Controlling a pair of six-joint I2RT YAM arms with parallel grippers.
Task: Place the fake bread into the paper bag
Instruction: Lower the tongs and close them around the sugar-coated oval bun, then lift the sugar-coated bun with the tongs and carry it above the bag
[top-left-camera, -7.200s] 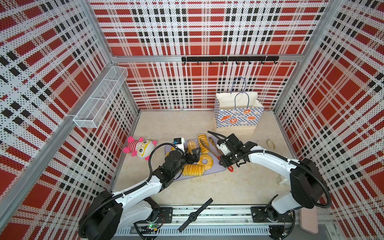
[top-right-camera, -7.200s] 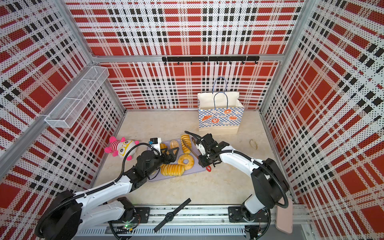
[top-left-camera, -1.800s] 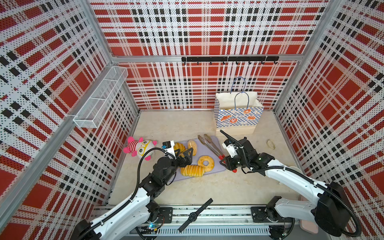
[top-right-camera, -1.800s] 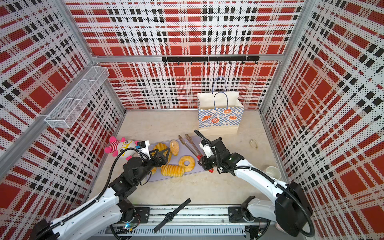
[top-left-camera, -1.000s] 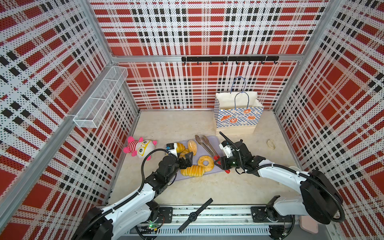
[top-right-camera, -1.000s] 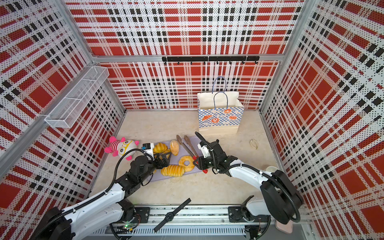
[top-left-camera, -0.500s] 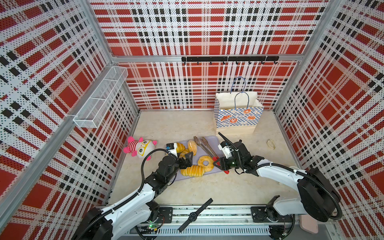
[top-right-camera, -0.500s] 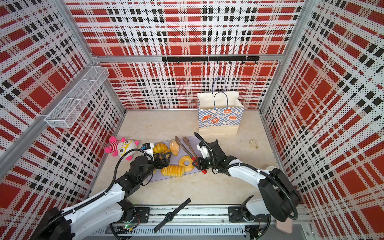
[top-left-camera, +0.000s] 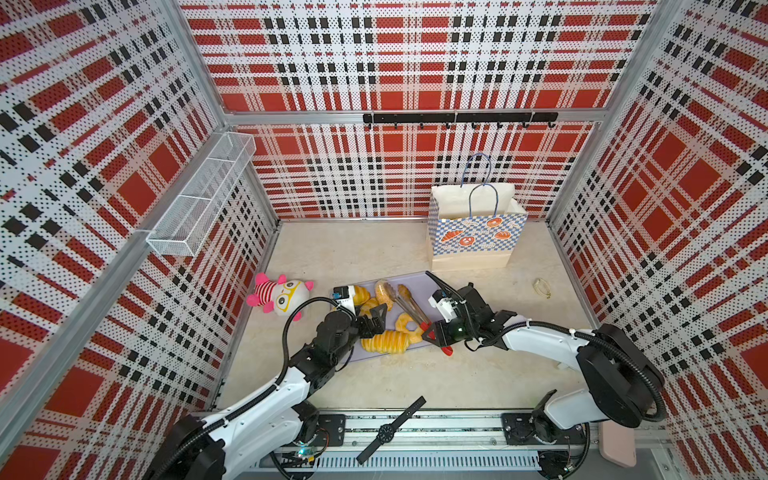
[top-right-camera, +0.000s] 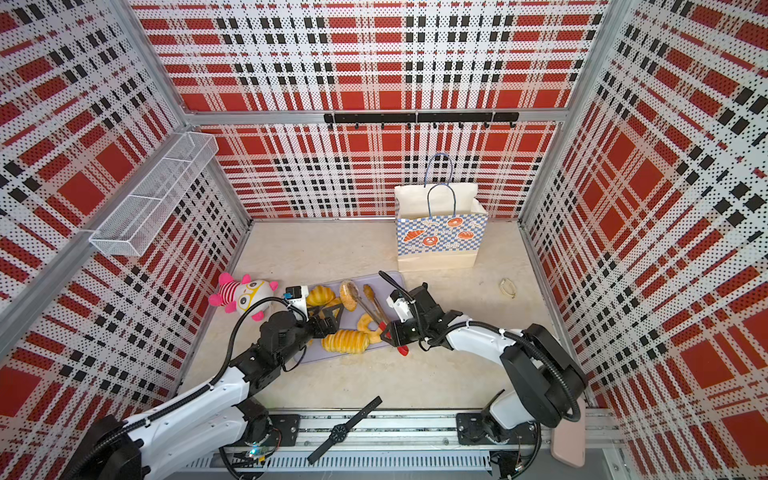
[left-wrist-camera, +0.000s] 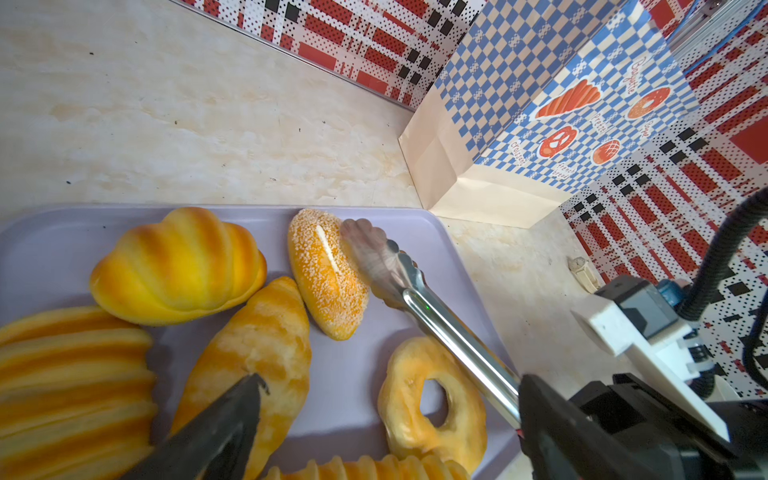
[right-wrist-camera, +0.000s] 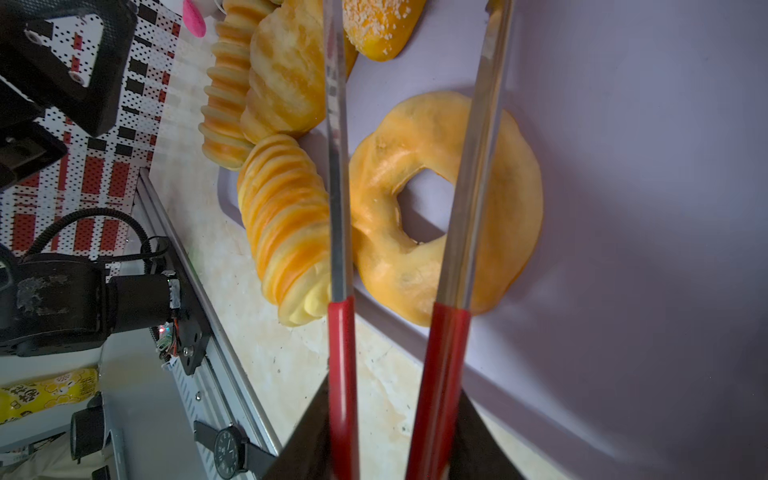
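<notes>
The paper bag (top-left-camera: 473, 239) stands upright at the back of the bench (top-left-camera: 374, 382) with its mouth open. It is cream, with a blue-and-white checker band, orange pastry drawings and blue cord handles. Just in front of it, glossy golden toy breads (top-right-camera: 320, 296) lie close together on a lilac tray (left-wrist-camera: 50, 249). There is a ribbed shell bun (left-wrist-camera: 178, 266), a croissant-shaped roll (left-wrist-camera: 257, 353), a seeded oval bun (left-wrist-camera: 326, 274) and a ring doughnut (left-wrist-camera: 405, 382) lying flat. One long ridged loaf (left-wrist-camera: 70, 386) lies next to the roll. Another ridged loaf (top-left-camera: 384, 341), right beside the doughnut, pokes over the tray's front edge.

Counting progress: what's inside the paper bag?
In both top views the paper bag shows only its cream inner wall. Its floor is hidden by the checkered front, so its contents cannot be seen.
</notes>
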